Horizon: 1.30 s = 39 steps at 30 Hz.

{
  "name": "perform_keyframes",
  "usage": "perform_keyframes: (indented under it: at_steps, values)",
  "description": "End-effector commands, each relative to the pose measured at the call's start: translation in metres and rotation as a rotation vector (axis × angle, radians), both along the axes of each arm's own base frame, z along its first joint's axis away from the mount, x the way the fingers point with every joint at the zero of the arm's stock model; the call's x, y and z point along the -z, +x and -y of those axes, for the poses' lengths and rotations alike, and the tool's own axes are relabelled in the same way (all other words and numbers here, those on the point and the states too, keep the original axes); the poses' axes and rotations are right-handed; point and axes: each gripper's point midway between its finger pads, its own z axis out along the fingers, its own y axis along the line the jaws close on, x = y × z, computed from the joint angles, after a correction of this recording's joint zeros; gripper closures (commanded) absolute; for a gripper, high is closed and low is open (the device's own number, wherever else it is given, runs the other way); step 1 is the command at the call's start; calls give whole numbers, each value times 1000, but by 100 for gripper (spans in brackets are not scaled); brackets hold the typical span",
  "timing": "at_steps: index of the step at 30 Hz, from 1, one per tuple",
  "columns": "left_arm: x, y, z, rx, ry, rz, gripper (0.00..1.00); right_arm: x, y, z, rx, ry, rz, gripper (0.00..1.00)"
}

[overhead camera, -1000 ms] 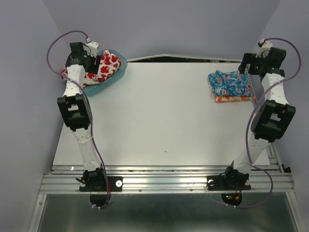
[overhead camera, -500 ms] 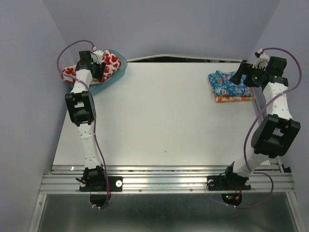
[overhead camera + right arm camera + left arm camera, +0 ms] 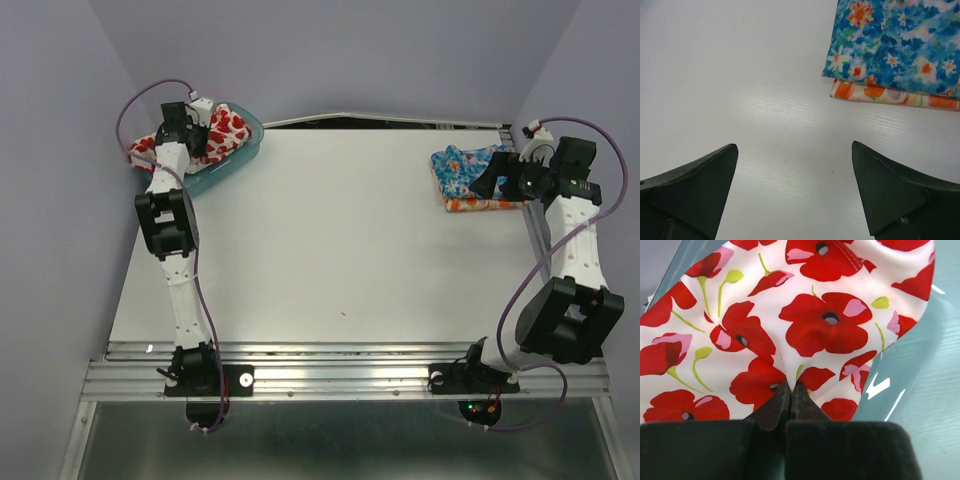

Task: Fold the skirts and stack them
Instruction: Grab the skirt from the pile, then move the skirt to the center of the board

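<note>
You are looking at a white table [image 3: 330,250], closed in left, far and right by pale lavender walls [image 3: 340,50]. Ribbed metal rail [image 3: 340,375] along near edge. Dark gap [image 3: 380,122] behind far edge. Light even.

orange skirt [image 3: 880,92]: mostly under blue skirt [image 3: 900,40] | poppy skirt [image 3: 790,315]: cropped top, left

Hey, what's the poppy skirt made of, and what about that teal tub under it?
The poppy skirt looks like thin woven cloth, maybe cotton: matte, softly creased, with a stitched seam. The teal tub appears to be translucent plastic: smooth and glossy, with sharp white glare streaks.
</note>
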Motion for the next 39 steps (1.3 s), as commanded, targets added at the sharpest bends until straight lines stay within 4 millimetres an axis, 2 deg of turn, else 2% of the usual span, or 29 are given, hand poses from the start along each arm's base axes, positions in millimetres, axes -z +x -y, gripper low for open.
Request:
perform_keyframes:
  at_steps: [1, 2, 5, 7, 8, 10, 12, 16, 17, 18, 19, 20, 21, 23, 24, 25, 27, 28, 30, 31, 34, 35, 37, 38, 39]
  values:
    - [-150, 3, 15, 61, -38, 277, 100, -7, -11, -11, -40, 31, 23, 0]
    - [-167, 1, 17, 67, -40, 307, 100, -9, -12, -14, -51, 45, 29, 0]
    - [-257, -16, 26, 94, -48, 469, 100, -10, -15, -21, -73, 78, 37, 0]
    - [-298, -27, 35, 125, -63, 550, 100, -11, -16, -24, -78, 88, 41, 0]
    - [-325, -38, 39, 135, -73, 597, 100, -11, -18, -26, -85, 94, 40, 0]
    - [-363, -56, 49, 161, -91, 670, 100, -12, -21, -28, -92, 96, 49, 0]
    - [-387, -68, 55, 179, -98, 716, 100, -15, -21, -29, -96, 93, 62, 0]
    - [-432, -103, 81, 261, -153, 783, 100, -20, -24, -32, -110, 99, 80, 0]
    - [-431, -104, 86, 279, -167, 777, 100, -21, -24, -33, -115, 102, 81, 0]
    - [-443, -117, 95, 303, -186, 791, 100, -22, -25, -34, -122, 106, 83, 0]
    - [-443, -124, 108, 350, -210, 779, 100, -23, -26, -37, -135, 116, 85, 0]
    - [-444, -130, 112, 371, -224, 774, 100, -22, -26, -37, -133, 120, 81, 0]
    - [-453, -145, 125, 412, -238, 781, 100, -23, -28, -40, -146, 130, 85, 0]
    - [-440, -158, 145, 496, -305, 719, 100, -20, -31, -44, -165, 151, 78, 0]
    - [-443, -173, 157, 545, -328, 710, 100, -20, -32, -46, -170, 159, 76, 0]
    - [-424, -179, 169, 596, -384, 639, 100, -16, -33, -47, -176, 167, 69, 0]
    - [-414, -198, 186, 664, -425, 588, 100, -12, -36, -50, -188, 184, 59, 0]
    - [-387, -202, 199, 687, -461, 504, 100, -11, -37, -51, -190, 190, 55, 0]
    - [-367, -218, 215, 752, -462, 448, 100, -5, -40, -55, -207, 208, 44, 0]
    - [-335, -229, 241, 786, -493, 340, 100, -2, -43, -56, -215, 214, 34, 0]
    - [-292, -253, 268, 836, -509, 202, 100, 7, -50, -62, -241, 250, 1, 0]
    - [-261, -262, 283, 840, -524, 116, 100, 9, -51, -63, -247, 250, -4, 0]
    - [-236, -278, 298, 857, -549, 36, 100, 18, -57, -65, -251, 264, -30, 0]
    - [-209, -290, 312, 867, -552, -38, 100, 21, -59, -69, -265, 260, -35, 1]
    - [-196, -297, 317, 868, -550, -71, 100, 23, -60, -69, -267, 263, -41, 1]
